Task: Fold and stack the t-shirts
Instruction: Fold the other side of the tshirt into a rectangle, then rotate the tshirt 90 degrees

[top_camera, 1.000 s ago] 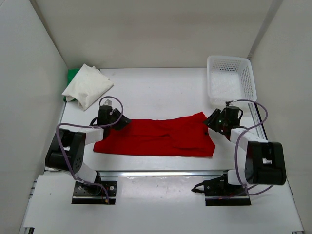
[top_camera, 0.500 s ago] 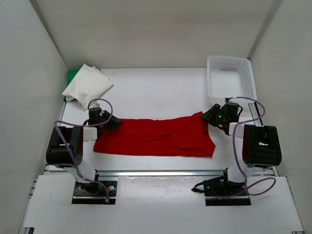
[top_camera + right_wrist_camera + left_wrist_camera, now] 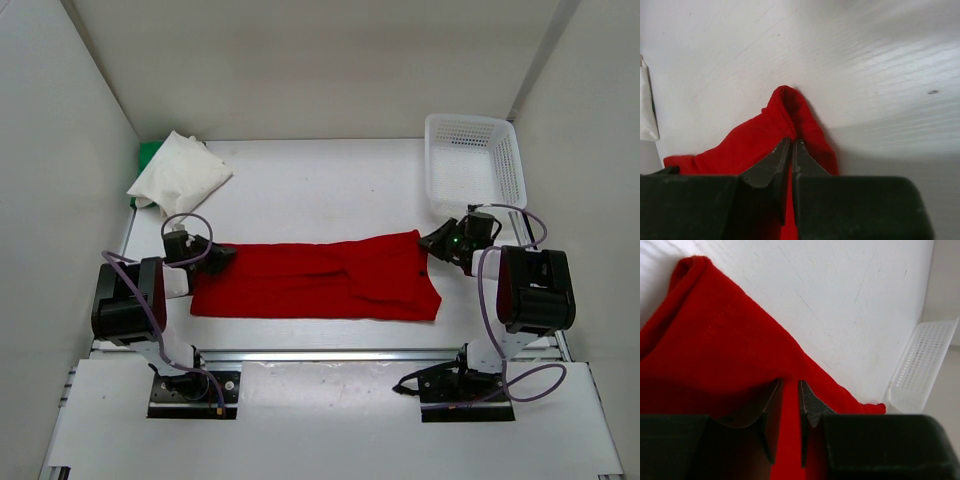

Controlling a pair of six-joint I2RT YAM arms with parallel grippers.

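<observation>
Your red shirt (image 3: 320,278) lies flat, spread between the two grippers. The left gripper (image 3: 788,395) pinches a fold at one end, and the right gripper (image 3: 791,150) is clamped on a bunched corner. It is probably light, limp and slippery, so grip doubled hems.

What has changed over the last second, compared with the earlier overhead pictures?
The left pincer, clamped on the red shirt, drew back leftward. The right pincer closed on the shirt's far right corner, and its arm folded back. The white shirt, the green shirt by it and the basket did not move.
</observation>
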